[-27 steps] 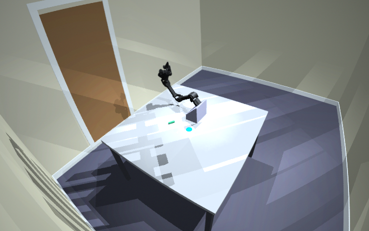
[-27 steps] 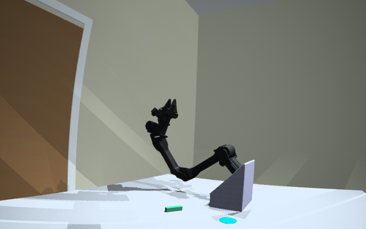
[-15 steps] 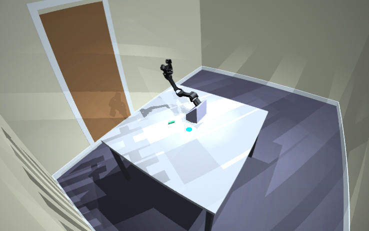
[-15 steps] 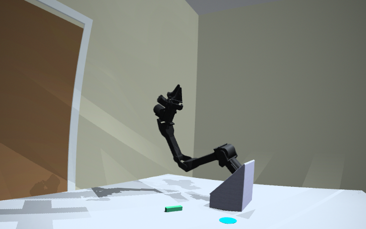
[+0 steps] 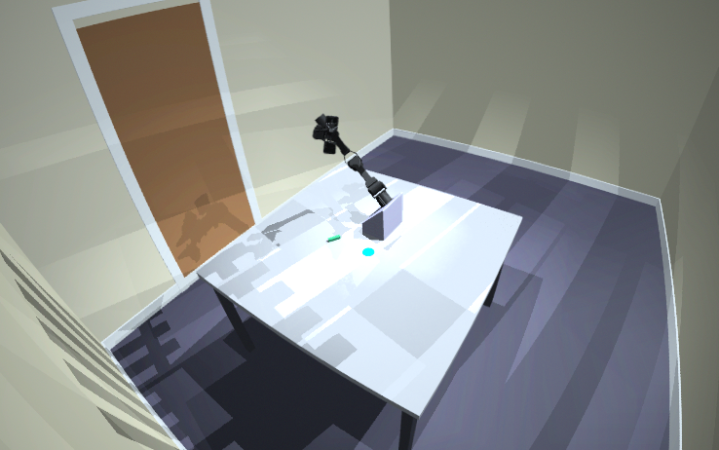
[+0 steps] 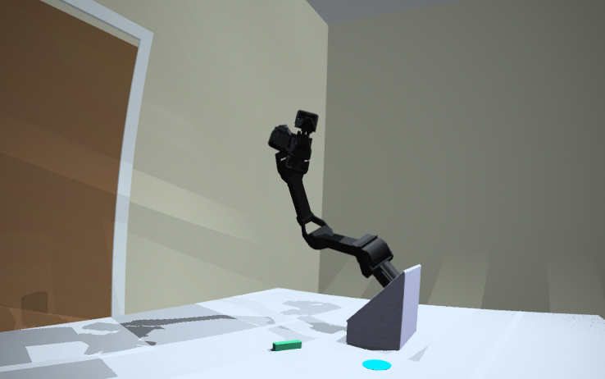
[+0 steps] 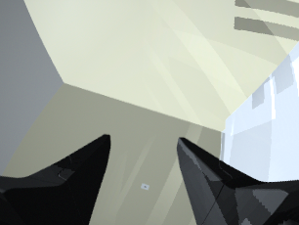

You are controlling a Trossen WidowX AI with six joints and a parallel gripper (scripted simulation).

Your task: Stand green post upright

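The green post lies flat on the white table, a little to the left of the cyan circle. The circle has nothing on it. My gripper is raised high in the air above the back of the table, far from the post. Its two black fingers stand partly apart. In the wrist view only wall shows between them.
A grey-violet wedge block stands at the arm's base, just behind the cyan circle. A brown door is in the wall to the left. The table's edges drop to a dark floor.
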